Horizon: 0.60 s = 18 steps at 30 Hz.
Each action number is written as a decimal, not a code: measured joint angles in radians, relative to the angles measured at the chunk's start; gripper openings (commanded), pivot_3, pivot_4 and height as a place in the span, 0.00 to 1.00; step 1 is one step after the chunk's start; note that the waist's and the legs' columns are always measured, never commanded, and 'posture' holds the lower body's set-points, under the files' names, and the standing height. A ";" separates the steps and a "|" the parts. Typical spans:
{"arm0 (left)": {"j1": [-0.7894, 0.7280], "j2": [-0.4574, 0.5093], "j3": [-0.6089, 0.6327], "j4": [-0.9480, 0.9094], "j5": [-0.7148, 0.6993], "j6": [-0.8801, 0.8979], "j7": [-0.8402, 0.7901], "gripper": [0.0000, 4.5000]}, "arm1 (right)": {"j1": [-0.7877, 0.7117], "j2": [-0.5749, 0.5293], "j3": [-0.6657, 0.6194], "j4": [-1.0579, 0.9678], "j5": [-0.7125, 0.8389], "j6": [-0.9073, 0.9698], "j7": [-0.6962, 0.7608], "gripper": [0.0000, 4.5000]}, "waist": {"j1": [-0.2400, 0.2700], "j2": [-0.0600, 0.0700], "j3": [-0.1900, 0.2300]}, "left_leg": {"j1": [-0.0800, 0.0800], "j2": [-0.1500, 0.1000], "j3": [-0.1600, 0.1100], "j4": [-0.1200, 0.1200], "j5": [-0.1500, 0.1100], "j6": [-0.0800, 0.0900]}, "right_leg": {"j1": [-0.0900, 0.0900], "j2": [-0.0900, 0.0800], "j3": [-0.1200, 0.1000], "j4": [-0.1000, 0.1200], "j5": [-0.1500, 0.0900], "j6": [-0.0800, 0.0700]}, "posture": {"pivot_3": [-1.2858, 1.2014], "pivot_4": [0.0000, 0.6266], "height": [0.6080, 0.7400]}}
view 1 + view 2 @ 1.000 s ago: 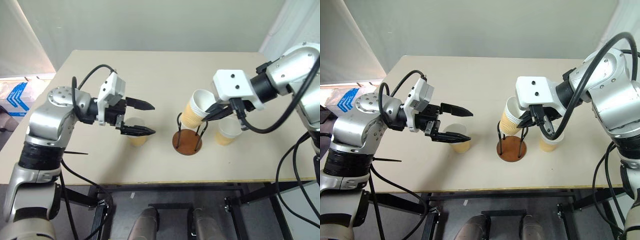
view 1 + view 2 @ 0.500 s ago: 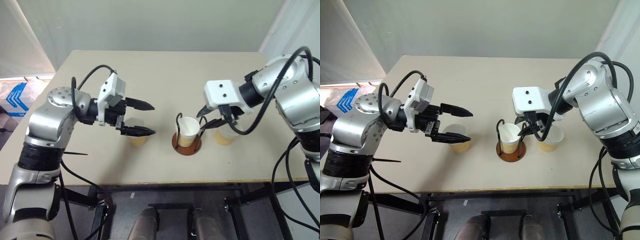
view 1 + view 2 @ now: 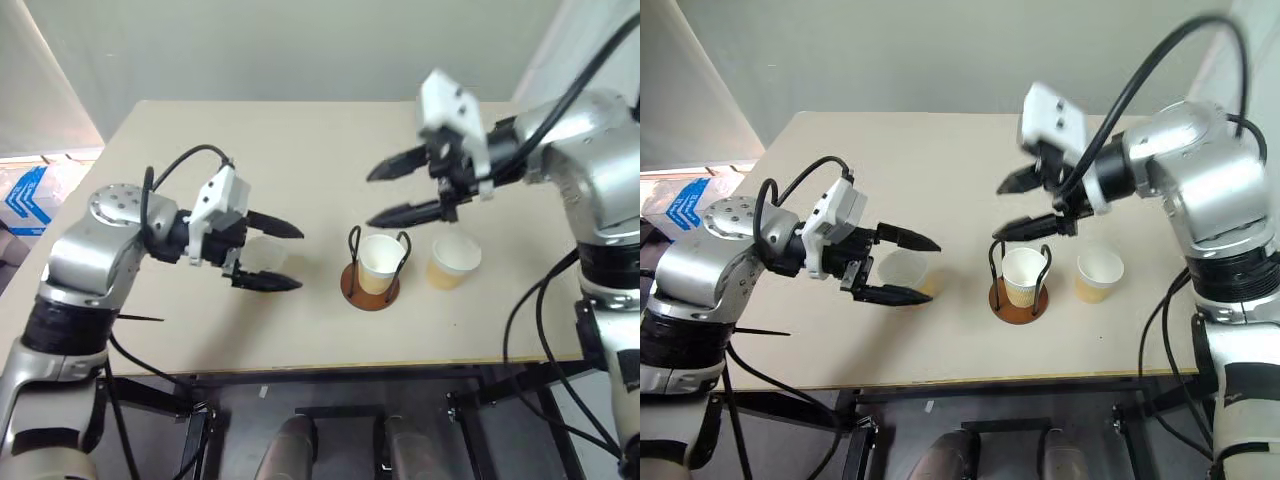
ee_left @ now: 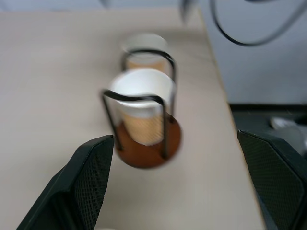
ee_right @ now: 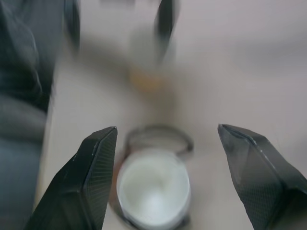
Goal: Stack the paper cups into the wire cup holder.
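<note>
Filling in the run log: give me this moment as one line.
cup in wire cup holder: one | cups on table: two | right gripper: open, above holder | left gripper: open

Third paper cup (image 3: 262,254) mostly hidden behind the left gripper (image 3: 283,255) at the holder's 9 o'clock, right wrist view motion-blurred so the wire cup holder (image 5: 158,139) loops smear, and the far cup (image 4: 144,50) in the left wrist view is soft.
</note>
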 measured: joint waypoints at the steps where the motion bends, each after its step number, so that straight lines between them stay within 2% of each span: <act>1: 0.002 0.018 0.000 -0.003 0.007 -0.011 -0.014 1.00 | -0.010 0.012 -0.046 -0.012 0.050 0.055 -0.018 0.79 | 0.000 0.000 0.000 | 0.000 0.000 0.000 0.000 0.000 -0.001 | 0.000 0.001 0.000 0.000 -0.001 -0.001 | 0.52 0.24 1.00; 7: -0.016 0.102 -0.003 0.049 0.117 -0.111 -0.031 1.00 | 0.032 0.028 -0.188 -0.089 0.205 0.208 -0.129 0.79 | 0.003 -0.001 0.000 | 0.000 0.000 -0.001 -0.002 0.000 -0.001 | 0.000 0.001 0.000 0.000 -0.002 -0.004 | 0.52 0.24 1.00; 11: -0.018 0.140 -0.018 0.094 0.197 -0.202 -0.047 1.00 | 0.093 0.019 -0.191 -0.132 0.263 0.227 -0.190 0.79 | 0.000 -0.001 0.000 | 0.000 0.000 -0.001 -0.003 0.000 -0.002 | -0.002 0.001 0.000 0.001 -0.002 -0.004 | 0.52 0.24 1.00; 18: 0.023 0.158 -0.070 0.137 0.293 -0.318 -0.089 1.00 | 0.109 -0.018 -0.191 -0.161 0.335 0.227 -0.249 0.79 | -0.001 -0.001 0.000 | -0.001 0.001 -0.001 -0.006 0.000 -0.002 | -0.004 0.001 0.000 0.001 -0.002 -0.004 | 0.52 0.24 1.00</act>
